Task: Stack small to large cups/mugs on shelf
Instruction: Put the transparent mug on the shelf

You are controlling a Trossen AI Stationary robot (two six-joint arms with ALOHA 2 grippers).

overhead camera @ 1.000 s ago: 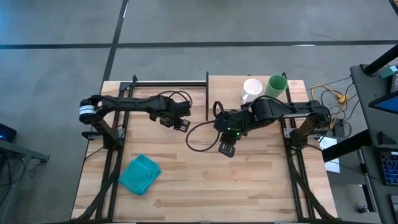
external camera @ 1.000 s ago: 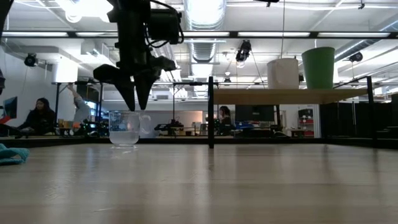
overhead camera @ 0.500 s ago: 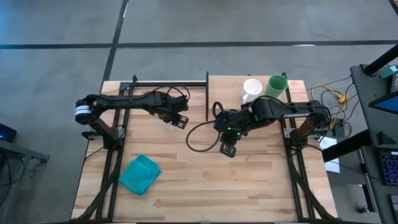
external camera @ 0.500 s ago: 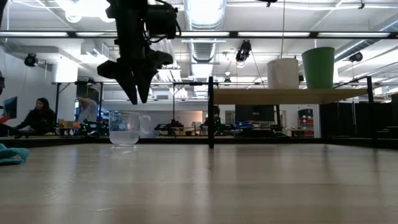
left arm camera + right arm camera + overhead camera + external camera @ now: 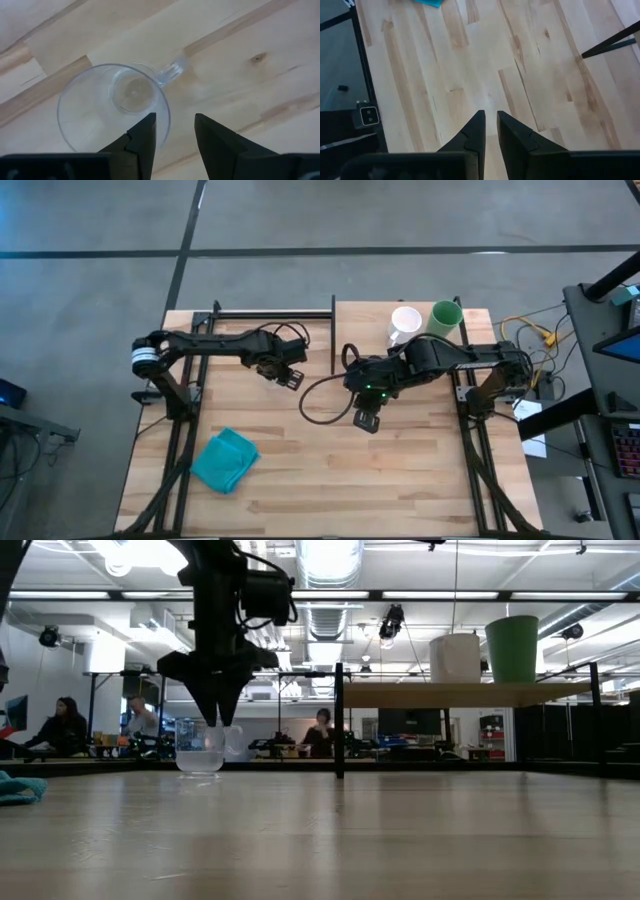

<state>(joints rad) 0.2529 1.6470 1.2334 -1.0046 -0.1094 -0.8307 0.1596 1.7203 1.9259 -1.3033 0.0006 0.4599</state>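
A clear glass cup [image 5: 112, 100] with a small handle [image 5: 172, 70] stands on its base on the tabletop, left of the shelf; it also shows in the low view [image 5: 200, 752]. My left gripper [image 5: 175, 132] is open and points down at its rim [image 5: 216, 722], one finger over the cup's inside and one outside, on the handle side. A white mug [image 5: 404, 323] and a green cup [image 5: 445, 317] stand on the raised shelf [image 5: 400, 694]. My right gripper [image 5: 365, 420] is shut and empty above the table's middle. My left gripper has one fingertip [image 5: 142, 132] inside the glass cup's rim and the other [image 5: 210, 132] outside it, near the handle, coming from above and pointing down. I cannot tell whether either finger touches the wall. The cup stands upright on the table.
A teal cloth [image 5: 225, 460] lies near the table's front left. A black cable [image 5: 318, 405] loops in the air by my right arm. The shelf's black post [image 5: 339, 720] stands just right of the glass cup.
My left gripper rose a little above the glass cup and tipped, then came straight down again, and its fingertips are now at the cup's rim. The cup has stayed where it was.
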